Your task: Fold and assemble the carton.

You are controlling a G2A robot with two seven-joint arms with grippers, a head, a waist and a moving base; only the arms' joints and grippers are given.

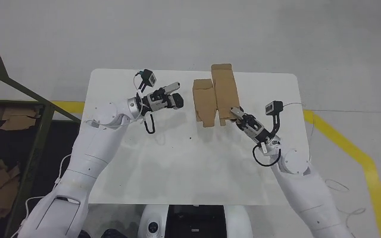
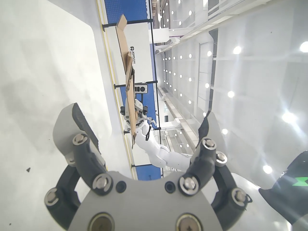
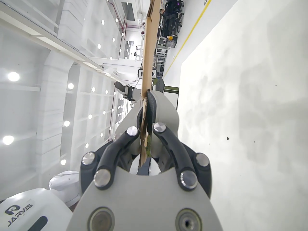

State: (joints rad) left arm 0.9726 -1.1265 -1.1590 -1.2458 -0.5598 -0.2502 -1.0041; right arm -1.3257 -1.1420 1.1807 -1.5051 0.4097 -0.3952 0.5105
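Note:
A flattened brown carton (image 1: 216,95) is held above the white table (image 1: 178,172) near its far middle. My right gripper (image 1: 236,112) is shut on the carton's near right corner. In the right wrist view the carton (image 3: 149,49) runs edge-on out from between the pinching fingers (image 3: 154,106). My left gripper (image 1: 177,100) stands open a short way to the left of the carton, facing it, with nothing between its fingers. The left wrist view has the carton (image 2: 127,78) edge-on beyond the spread fingers (image 2: 79,126), and the right arm behind it.
The table's far edge lies just behind the carton. A dark frame with cardboard scraps (image 1: 18,119) stands off the table's left side. Yellow floor tape (image 1: 342,143) runs past the right side. A small dark speck (image 3: 227,138) lies on the table.

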